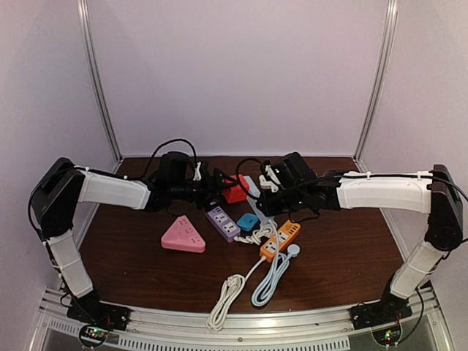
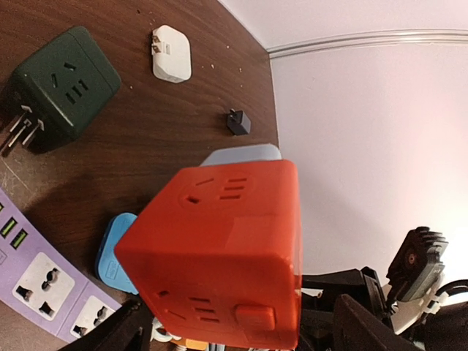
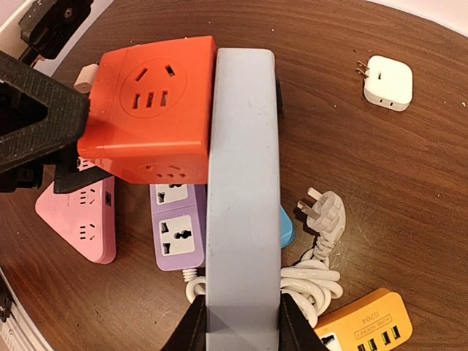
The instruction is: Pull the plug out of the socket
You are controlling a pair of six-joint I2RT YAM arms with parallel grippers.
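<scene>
Orange plastic cube socket [image 2: 219,256], left gripper [image 2: 238,329] closing on it, looks rigid, slick; right gripper [image 3: 243,325] clamps grey slab plug [image 3: 243,183] by its edges.

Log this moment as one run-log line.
phase: one end gripped | left gripper: closing on red cube socket | right gripper: shut on grey plug | state: grey plug flush against red cube socket, not yet off

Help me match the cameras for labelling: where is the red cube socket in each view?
Top external: the red cube socket sits at the picture's centre, just beyond the purple power strip.
Left wrist: it fills the lower middle, close to the lens.
Right wrist: it is upper left, flush against the grey strip.
Shared landmark: the purple power strip lies near the cube in all three views.
</scene>
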